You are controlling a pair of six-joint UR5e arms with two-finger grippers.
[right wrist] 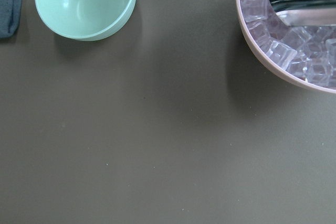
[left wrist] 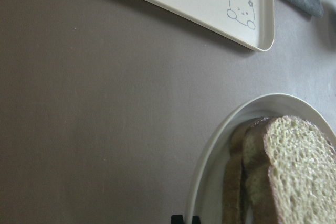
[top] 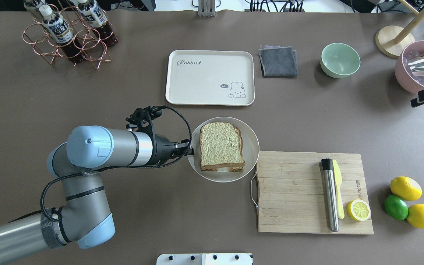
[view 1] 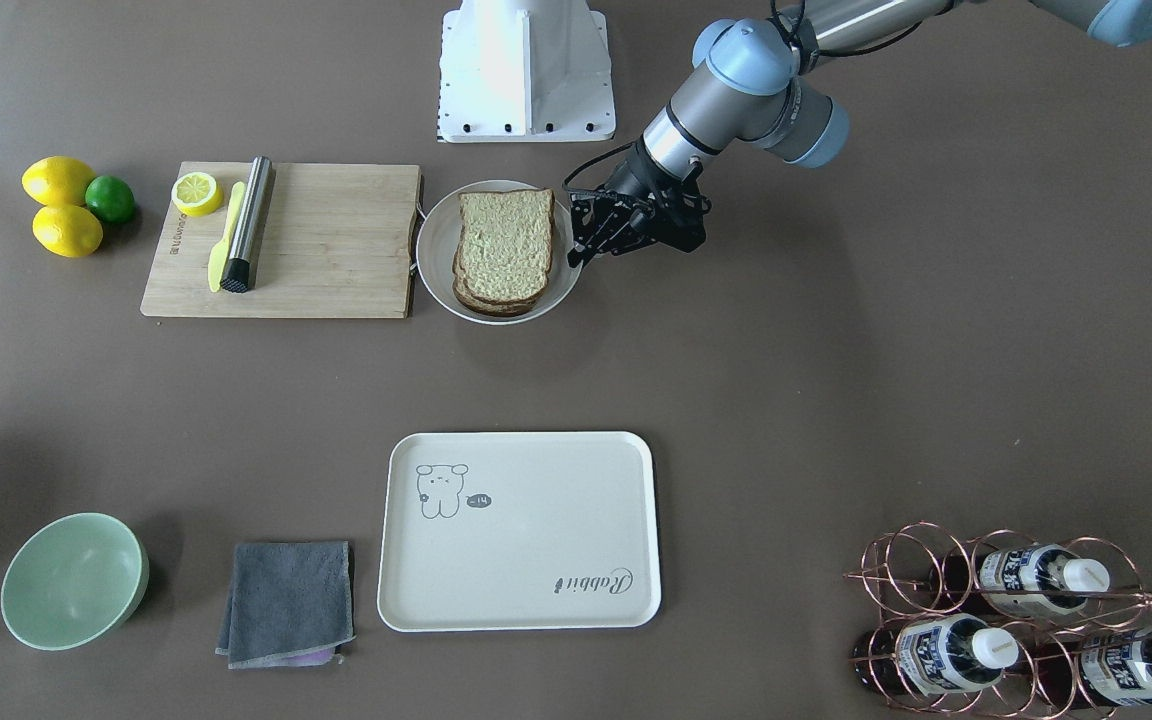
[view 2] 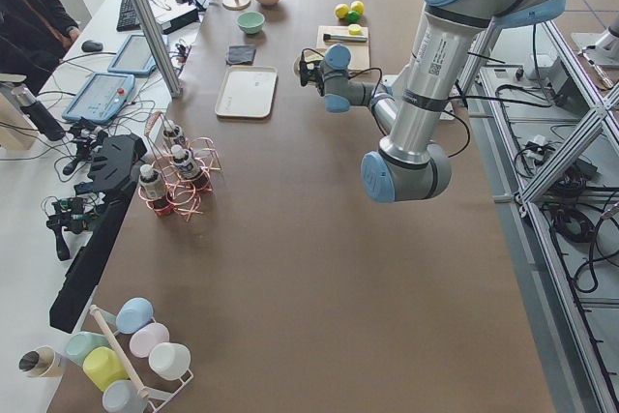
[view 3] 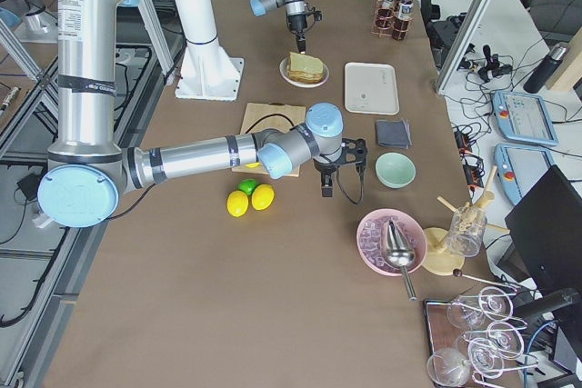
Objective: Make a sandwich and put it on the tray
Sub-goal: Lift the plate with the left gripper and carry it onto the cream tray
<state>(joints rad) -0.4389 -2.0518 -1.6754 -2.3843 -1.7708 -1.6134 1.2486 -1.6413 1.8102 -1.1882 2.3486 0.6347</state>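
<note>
**A:** From across the counter (view 1: 836,400), where is the sandwich (view 1: 504,245)?

**B:** It lies flat on a round light-grey plate (view 1: 433,250), beside a wooden cutting board (view 1: 336,240). It has two pale, speckled, brown-crusted slices, and the lower one juts out toward the camera. The left pincer (view 1: 577,256) sits at the plate's rim, on the side away from the board.

**A:** And the cream-white rectangular tray (view 1: 536,560)?

**B:** It is smooth with rounded corners and lies near the plate without touching it, on the operators' side.

**A:** Overhead?

**B:** The sandwich's long axis runs from the robot's side toward the tray, leaning slightly. The top slice looks porous and spongy, and a white sliver peeks out under the edge nearest the robot. The left pincer comes in slanting downward, with its jaws narrow on the rim.

**A:** The side views?

**B:** From the left end, the near arm's wrist mostly hides the plate. From the right end, the right pincer (view 3: 327,186) hangs near a mint-green bowl (view 3: 396,170). Its jaws stand wide open.

**A:** Left wrist?

**B:** Two black fingertips (left wrist: 177,219) stand close together on either side of the plate's rim, pinching it. Stacked crusts rise beside them, and the tray's rabbit corner shows above.

**A:** Right wrist?

**B:** The glossy mint bowl, a pink bowl of clear ice cubes (right wrist: 252,30) and matte brown counter.
</note>
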